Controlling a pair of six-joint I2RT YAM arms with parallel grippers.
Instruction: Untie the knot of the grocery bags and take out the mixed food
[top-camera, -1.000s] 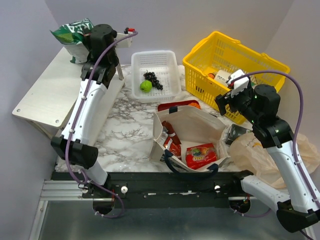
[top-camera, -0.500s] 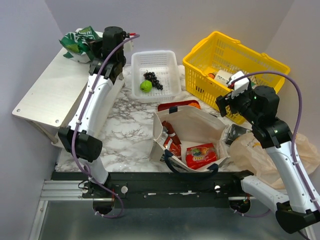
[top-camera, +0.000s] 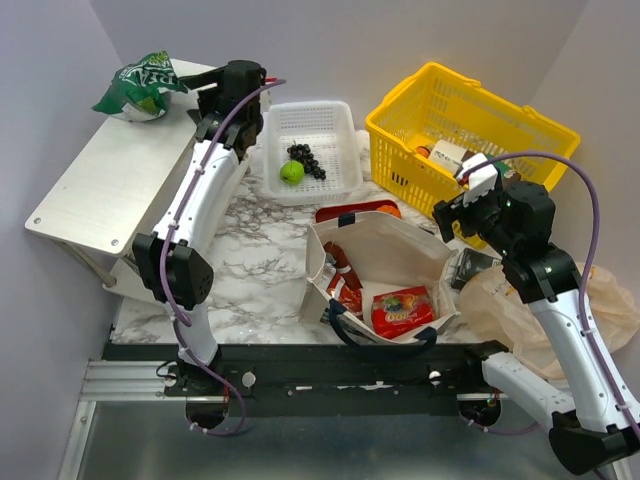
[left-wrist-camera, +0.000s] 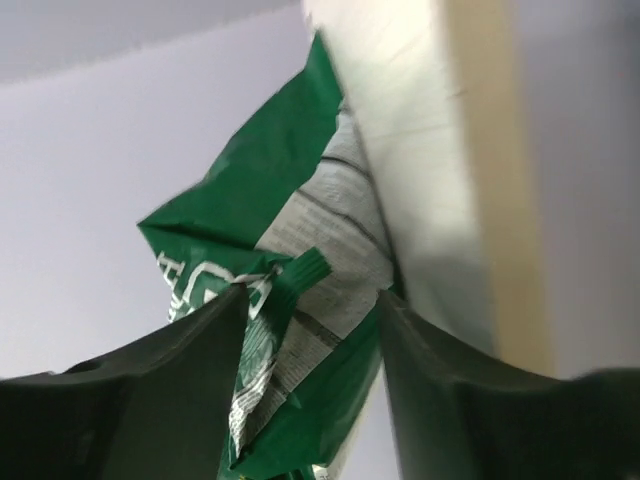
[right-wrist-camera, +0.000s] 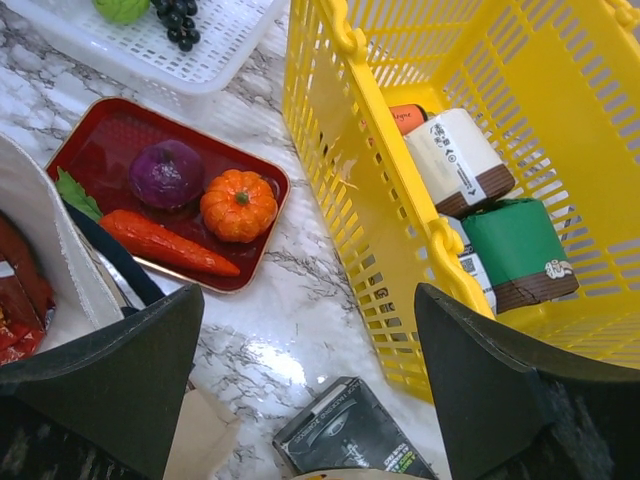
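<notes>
**Two sets of jaws apart, snack bag up on the side shelf**

From above, the left arm stretches to the far left corner. The left gripper (top-camera: 200, 92) is level with the green snack bag (top-camera: 135, 85), which sits at the far end of the white shelf (top-camera: 105, 190). The beige canvas tote (top-camera: 385, 255) stands open mid-table with red snack packets (top-camera: 403, 310) inside. Beyond it, a white slotted tray (top-camera: 335, 120) holds dark grapes (top-camera: 305, 158) and a green apple (top-camera: 291, 172). The right gripper (top-camera: 447, 215) hangs over the marble beside the yellow basket (top-camera: 470, 100). The thin peach plastic bag (top-camera: 520, 310) lies crumpled by the right arm; I cannot make out its knot.

The left wrist camera shows the fingers (left-wrist-camera: 150, 390) parted, with the bag's crimped edge (left-wrist-camera: 290, 285) in the gap and the shelf edge beside it.

The right wrist camera shows its fingers (right-wrist-camera: 110, 380) spread wide around nothing. Below them, a red tray (right-wrist-camera: 100, 150) carries a purple onion (right-wrist-camera: 166, 173), a small pumpkin (right-wrist-camera: 238, 205) and a carrot (right-wrist-camera: 165, 243). A white box (right-wrist-camera: 460, 160) and a green box (right-wrist-camera: 518, 255) lie in the basket, and a black box (right-wrist-camera: 350, 430) lies on the marble.
</notes>
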